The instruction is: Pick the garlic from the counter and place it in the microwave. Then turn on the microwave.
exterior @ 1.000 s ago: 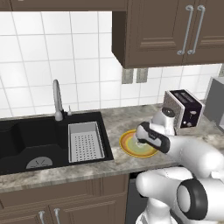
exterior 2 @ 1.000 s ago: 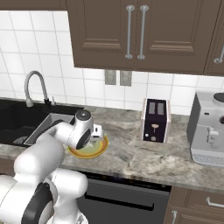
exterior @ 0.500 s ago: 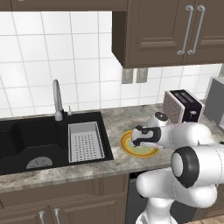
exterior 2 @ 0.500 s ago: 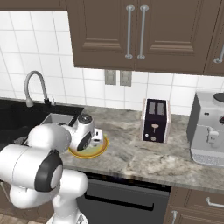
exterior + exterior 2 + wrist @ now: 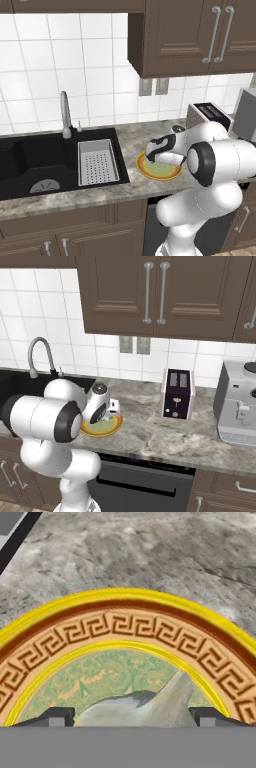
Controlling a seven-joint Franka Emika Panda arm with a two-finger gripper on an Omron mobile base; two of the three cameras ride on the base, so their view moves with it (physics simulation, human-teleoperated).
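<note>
Arm swung lower | pincer (image 5: pixel 130 714) open astride garlic (image 5: pixel 145 704) on yellow plate (image 5: pixel 125 624) | toaster (image 5: pixel 177 393) apart

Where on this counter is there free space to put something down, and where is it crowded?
Free: the counter between the yellow plate and the toaster. Crowded: the plate, where the gripper straddles the garlic, beside the sink.

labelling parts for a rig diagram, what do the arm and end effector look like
The glossy white rounded arm has bulbous links with dark grey-black round joint caps. Its white end effector carries black patches, and two small dark finger tips stick out of it. No cables or markings are visible.
</note>
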